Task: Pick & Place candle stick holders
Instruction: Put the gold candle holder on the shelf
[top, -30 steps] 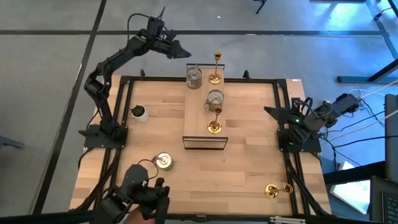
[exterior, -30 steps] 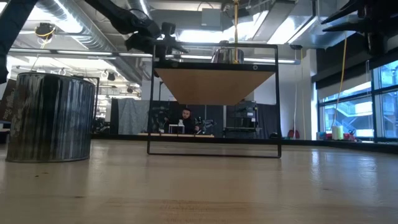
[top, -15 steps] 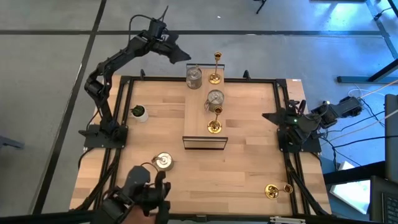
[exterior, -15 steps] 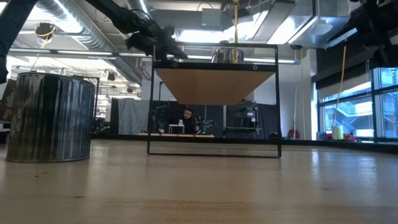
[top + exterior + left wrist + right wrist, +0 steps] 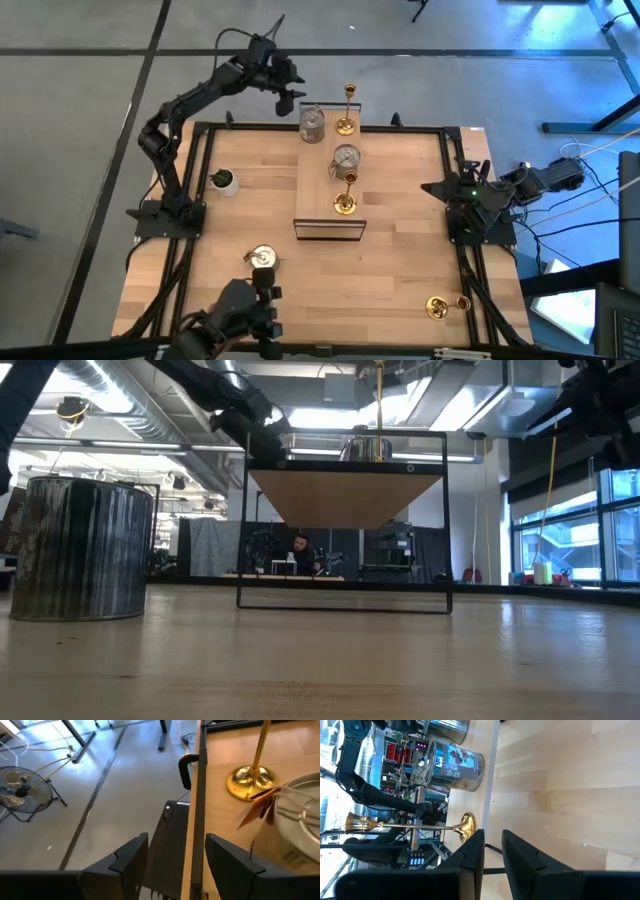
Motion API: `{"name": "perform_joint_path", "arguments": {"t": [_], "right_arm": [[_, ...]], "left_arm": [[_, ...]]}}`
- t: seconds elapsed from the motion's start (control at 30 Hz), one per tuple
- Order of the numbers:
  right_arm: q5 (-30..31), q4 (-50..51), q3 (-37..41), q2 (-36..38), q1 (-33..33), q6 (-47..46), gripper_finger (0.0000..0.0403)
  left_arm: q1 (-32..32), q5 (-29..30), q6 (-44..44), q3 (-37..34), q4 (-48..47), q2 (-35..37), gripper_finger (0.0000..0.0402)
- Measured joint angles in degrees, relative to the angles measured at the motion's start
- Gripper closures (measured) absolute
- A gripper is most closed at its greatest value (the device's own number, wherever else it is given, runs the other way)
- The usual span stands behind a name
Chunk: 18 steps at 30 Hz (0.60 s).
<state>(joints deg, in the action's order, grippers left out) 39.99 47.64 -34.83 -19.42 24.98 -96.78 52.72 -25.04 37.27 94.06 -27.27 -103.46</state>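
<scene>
Table point(image 5: 400, 240): pale wood planks, smooth, low-sheen finish, with a dark metal frame at the edges. Raised shelf point(image 5: 322, 200): the same light wood on a thin black metal frame. Gold candlesticks point(image 5: 345, 195): polished yellow metal, mirror-bright; the one standing near the table's corner point(image 5: 447, 306) glints equally. Squat silver holder point(image 5: 263, 259): shiny metal, its side ribbed with vertical reflections in the low view point(image 5: 82, 548). Silver holder on the shelf point(image 5: 346, 157): bright metal. Left gripper point(image 5: 172, 857) fingers: matt black, plastic-looking. Right gripper point(image 5: 489, 852) fingers: the same matt black. Floor point(image 5: 80, 110): grey, smooth, faintly glossy.
</scene>
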Motion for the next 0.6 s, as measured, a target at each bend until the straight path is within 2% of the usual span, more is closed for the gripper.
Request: {"name": "perform_joint_path", "arguments": {"t": [0.17,0.33,0.6], "right_arm": [[-0.2,0.1,0.0,0.0,-0.6,-0.3,0.0332],[-0.2,0.3,0.0,0.0,-1.0,-0.3,0.0332],[-0.2,1.8,0.0,0.0,-2.3,0.1,0.0332]], "left_arm": [[-2.5,2.6,-0.9,0.0,-0.4,0.0,0.0208],[-4.7,7.7,-8.2,2.2,-3.1,0.0,0.0218],[-4.9,6.4,-13.4,6.0,-6.0,0.4,0.0257]]}}
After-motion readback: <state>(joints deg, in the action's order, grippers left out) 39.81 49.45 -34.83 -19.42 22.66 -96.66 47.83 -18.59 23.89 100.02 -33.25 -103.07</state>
